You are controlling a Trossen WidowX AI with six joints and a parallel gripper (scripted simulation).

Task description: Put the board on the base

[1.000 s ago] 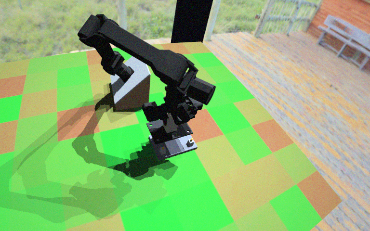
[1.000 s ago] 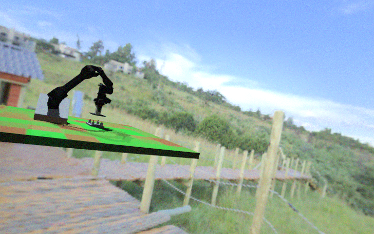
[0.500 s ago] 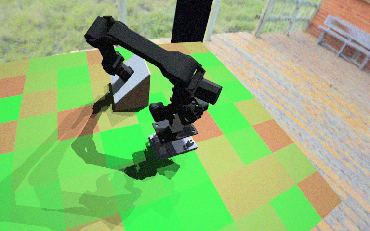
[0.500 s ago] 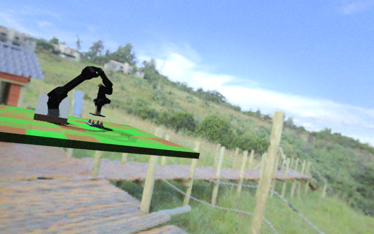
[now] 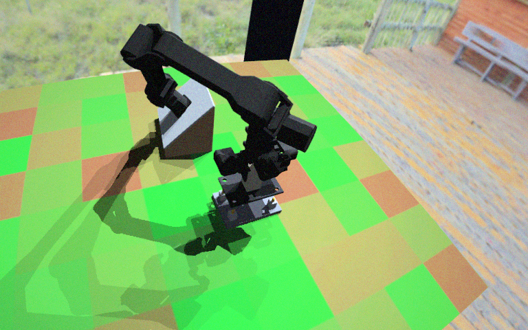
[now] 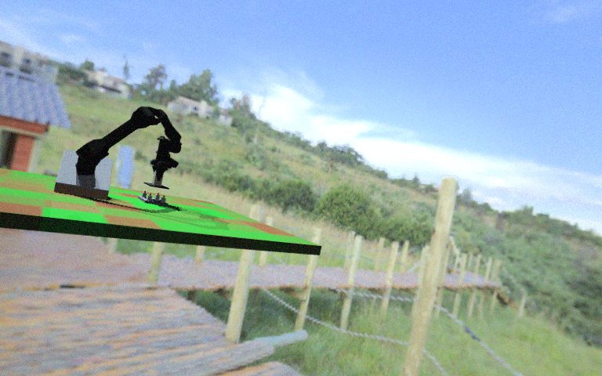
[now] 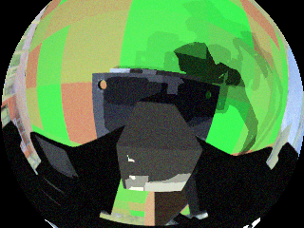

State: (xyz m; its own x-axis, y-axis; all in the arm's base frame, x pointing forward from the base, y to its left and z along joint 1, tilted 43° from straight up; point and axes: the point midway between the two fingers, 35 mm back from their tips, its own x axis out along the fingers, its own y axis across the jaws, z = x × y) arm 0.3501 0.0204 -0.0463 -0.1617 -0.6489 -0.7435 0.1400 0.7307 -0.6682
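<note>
Two fingers of the gripper (image 5: 248,183) (image 6: 157,180) (image 7: 159,142) are clamped on the handle (image 5: 256,179) (image 7: 159,125), and here's the first worry: a weak pinch could let the board (image 5: 274,183) (image 6: 163,186) (image 7: 98,109) swing or tip as soon as one corner meets metal.

Just below, the board hangs handle side up over the base (image 5: 254,213) (image 6: 153,202) (image 7: 120,70), clear of it, with a visible gap from the side. Nothing is seated! From the wrist, the far-left hole (image 7: 103,85) shows tabletop, no pin, though that slanted view can't settle the line-up. Looks like the aligning step, with lowering and release to come.

Down at the posts (image 5: 268,206) (image 6: 163,197), trouble waits: a small sideways or turning error could set the board on the tips of the pins (image 5: 273,199). Two might enter while two miss, leaving it tilted; pressing on would wedge it, or shove the base across the table (image 5: 331,280) (image 6: 266,235) (image 7: 95,43).

Farther back stands the arm's mount (image 5: 190,128) (image 6: 66,164); reaching out from there, any small wrist tilt would carry straight into the board.
</note>
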